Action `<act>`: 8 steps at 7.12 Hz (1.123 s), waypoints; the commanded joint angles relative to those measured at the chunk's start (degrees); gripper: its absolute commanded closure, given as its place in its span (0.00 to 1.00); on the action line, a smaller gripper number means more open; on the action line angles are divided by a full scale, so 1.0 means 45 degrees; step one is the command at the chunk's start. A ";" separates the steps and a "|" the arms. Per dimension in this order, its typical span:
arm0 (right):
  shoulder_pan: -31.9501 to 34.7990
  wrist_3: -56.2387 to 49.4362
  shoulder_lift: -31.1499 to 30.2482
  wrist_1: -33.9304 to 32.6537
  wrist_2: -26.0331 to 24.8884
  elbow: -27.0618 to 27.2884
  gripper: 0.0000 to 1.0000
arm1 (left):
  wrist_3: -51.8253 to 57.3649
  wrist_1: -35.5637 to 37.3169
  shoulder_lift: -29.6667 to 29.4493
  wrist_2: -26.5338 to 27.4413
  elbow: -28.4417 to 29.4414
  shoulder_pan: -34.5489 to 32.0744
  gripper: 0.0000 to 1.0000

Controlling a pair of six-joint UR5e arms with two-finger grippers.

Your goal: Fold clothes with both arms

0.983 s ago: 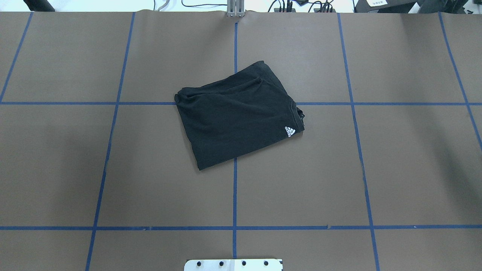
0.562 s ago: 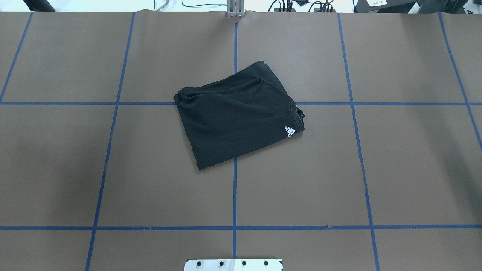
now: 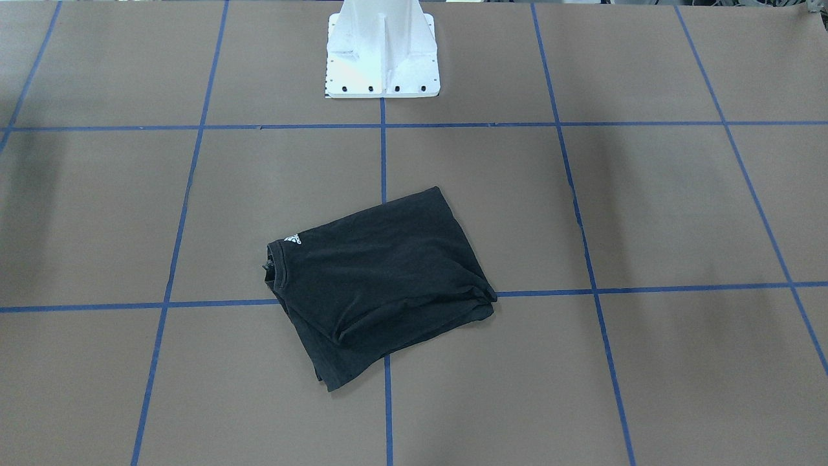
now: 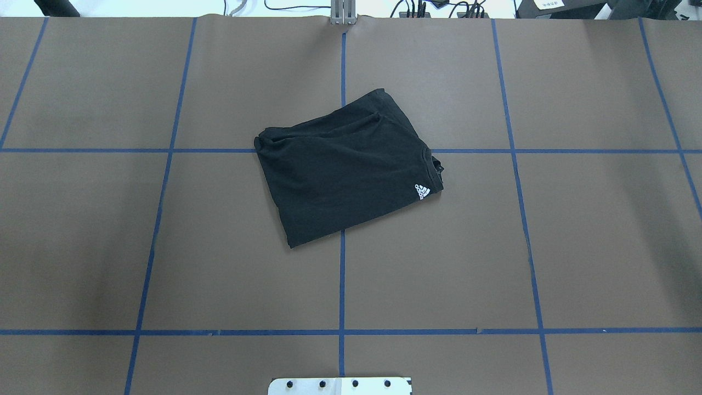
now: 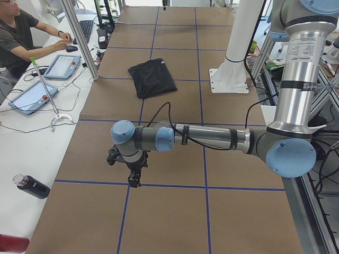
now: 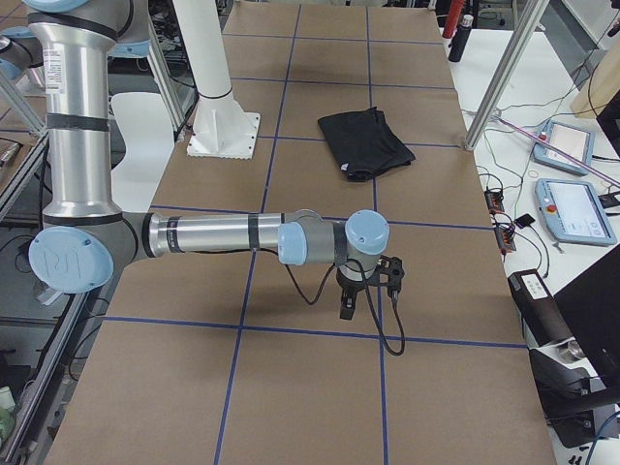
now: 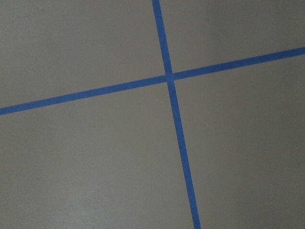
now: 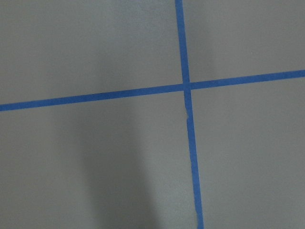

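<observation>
The brown worktop [image 4: 603,247] is gridded with blue tape lines [image 4: 341,285]. The folded black T-shirt [image 4: 345,170] lies well apart from the left end effector [image 5: 134,180] and the right end effector [image 6: 348,306]. Both are pointed down at the worktop, and they hold nothing, but their opening cannot be told.

You had a matt black cloth T-shirt [image 4: 340,175] (softly creased), matt brown paper over the table [image 4: 164,247], satin grey metal left arm [image 5: 212,138].
</observation>
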 commanded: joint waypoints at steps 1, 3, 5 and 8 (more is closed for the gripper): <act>0.0324 -0.0801 -0.0808 0.0124 0.0004 0.0377 0.00 | 0.0122 -0.0004 -0.0003 -0.0055 -0.0059 -0.0006 0.01; 0.0927 -0.1053 -0.1202 -0.0051 -0.0016 0.0907 0.00 | 0.0044 -0.0004 -0.0061 -0.0055 -0.0059 -0.0006 0.01; 0.1281 -0.1952 -0.1183 -0.0380 -0.0172 0.0908 0.00 | 0.0043 -0.0004 -0.0062 -0.0055 -0.0079 -0.0006 0.01; 0.1282 -0.1973 -0.1183 -0.0423 -0.0152 0.0518 0.00 | 0.0121 -0.0023 -0.0042 -0.0055 -0.0059 -0.0006 0.01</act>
